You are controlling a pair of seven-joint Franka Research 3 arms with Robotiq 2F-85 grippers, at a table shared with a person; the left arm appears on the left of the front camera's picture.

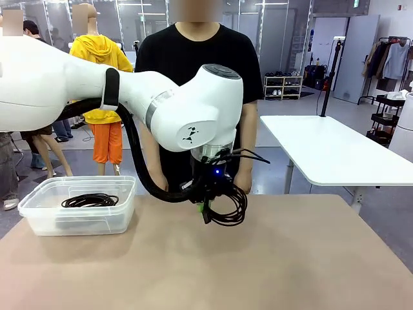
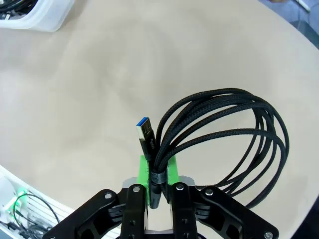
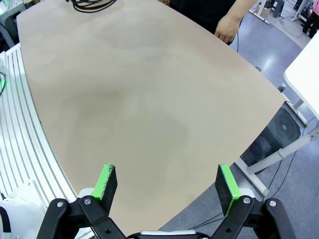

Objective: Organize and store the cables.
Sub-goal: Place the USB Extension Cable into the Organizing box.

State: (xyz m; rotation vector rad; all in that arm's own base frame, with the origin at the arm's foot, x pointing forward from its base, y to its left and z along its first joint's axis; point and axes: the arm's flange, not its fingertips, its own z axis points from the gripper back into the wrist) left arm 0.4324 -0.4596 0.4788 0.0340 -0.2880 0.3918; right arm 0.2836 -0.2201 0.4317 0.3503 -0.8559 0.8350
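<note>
A black braided cable [image 2: 249,149], wound in a round coil with a blue USB plug [image 2: 145,130], hangs from my left gripper [image 2: 158,172], which is shut on the bundled strands. The held coil [image 1: 230,206] dangles a little above the tan table [image 1: 258,258], near its far middle, under the left gripper [image 1: 206,210]. Another coiled cable [image 1: 90,200] lies inside the clear plastic bin [image 1: 77,184] at the far left. My right gripper [image 3: 167,181] is open above the table's near edge, nothing between its green pads. The hanging coil [image 3: 92,5] shows at that view's top edge.
A person in a black shirt [image 1: 193,58] stands at the far side, one hand [image 1: 242,181] hanging by the table edge just behind the held coil. A white table [image 1: 335,148] stands to the right beyond a gap. The bin's corner [image 2: 40,15] shows in the left wrist view.
</note>
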